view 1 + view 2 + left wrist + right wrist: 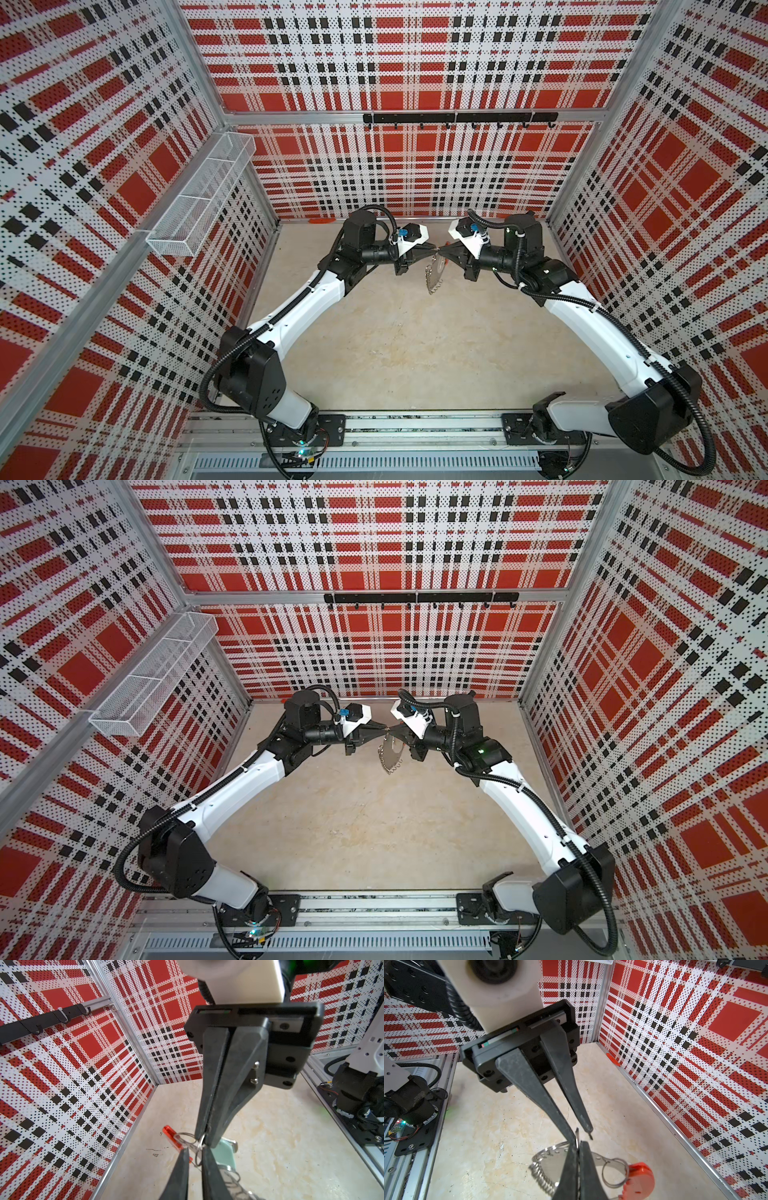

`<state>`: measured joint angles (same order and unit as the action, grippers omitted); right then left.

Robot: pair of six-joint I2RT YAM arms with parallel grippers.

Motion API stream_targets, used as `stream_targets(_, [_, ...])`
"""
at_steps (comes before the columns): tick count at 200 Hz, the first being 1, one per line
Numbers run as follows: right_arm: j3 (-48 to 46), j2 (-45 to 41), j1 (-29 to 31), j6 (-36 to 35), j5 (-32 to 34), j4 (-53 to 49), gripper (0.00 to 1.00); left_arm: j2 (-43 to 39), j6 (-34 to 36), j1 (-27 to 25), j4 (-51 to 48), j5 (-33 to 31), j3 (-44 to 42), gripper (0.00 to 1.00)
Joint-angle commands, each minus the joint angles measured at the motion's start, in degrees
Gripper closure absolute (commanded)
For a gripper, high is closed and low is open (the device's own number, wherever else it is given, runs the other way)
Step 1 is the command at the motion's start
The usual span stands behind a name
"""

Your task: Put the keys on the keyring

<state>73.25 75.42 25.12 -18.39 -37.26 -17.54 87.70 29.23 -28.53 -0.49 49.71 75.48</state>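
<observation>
R pincer (204,1142) is pressed together on a small wire ring atop the keyring (433,276), tip to tip w/ L pincer (581,1135), just above centre in both top views. L pincer's tips stand slightly apart, ring wire betw. them; can't tell if touching. The keyring hangs just below both tips, its red segment (639,1180) on R pincer's side. As for the keys (225,1155), teal tag sits just behind R pincer's tip, beside the hoop.

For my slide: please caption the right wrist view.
Right gripper shut on a small ring, open left gripper facing it, keyring close by.
</observation>
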Motion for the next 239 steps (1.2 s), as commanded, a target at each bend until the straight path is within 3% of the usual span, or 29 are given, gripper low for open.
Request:
stream_targets(1, [1.67,-0.28,0.78,-0.97,-2.21,1.31,1.00,0.28,-0.58,0.04,0.25,1.85,1.86,0.95])
stream_targets(7, [1.62,-0.27,0.82,-0.71,-2.35,1.66,1.00,0.28,-0.58,-0.02,0.29,2.28,1.78,1.00])
stream_targets(57, [-0.92,-1.48,0.85,3.05,-3.08,8.25,1.00,-0.58,-2.27,-0.76,2.49,2.80,-2.08,1.00])
stream_targets(92, [-2.95,-2.20,0.81,4.85,-2.09,11.07,1.00,-2.38,-11.47,-0.62,13.64,1.61,-7.39,1.00])
stream_targets(120, [-5.15,-3.62,0.79,6.57,-0.29,13.83,0.87,-3.57,-21.59,0.50,26.09,-0.44,-11.72,1.00])
stream_targets(130, [-6.23,-4.40,0.80,7.07,0.82,15.17,0.79,-3.46,-22.68,0.48,27.16,-1.47,-11.94,1.00])
stream_targets(150, [-8.01,-6.41,0.30,8.60,3.05,17.52,0.79,-2.83,-24.85,0.32,27.79,-3.14,-11.59,1.00])
stream_targets(162, [-8.74,-7.69,-0.49,10.66,3.72,19.14,0.72,-2.46,-26.95,0.24,29.40,-3.48,-11.78,1.00])
stream_targets(188, [-10.23,-9.19,-4.81,20.58,2.35,24.34,0.65,-2.19,-32.81,-0.15,38.28,-3.63,-14.29,1.00])
stream_targets(218, [-5.44,-3.62,-9.98,37.78,-8.51,25.17,0.62,-2.27,-36.25,-1.63,43.10,-6.19,-15.16,1.00])
stream_targets(239, [-6.49,-0.36,-10.10,47.76,-16.52,34.68,0.59,-2.37,-38.44,-2.14,46.63,-7.24,-16.05,1.00])
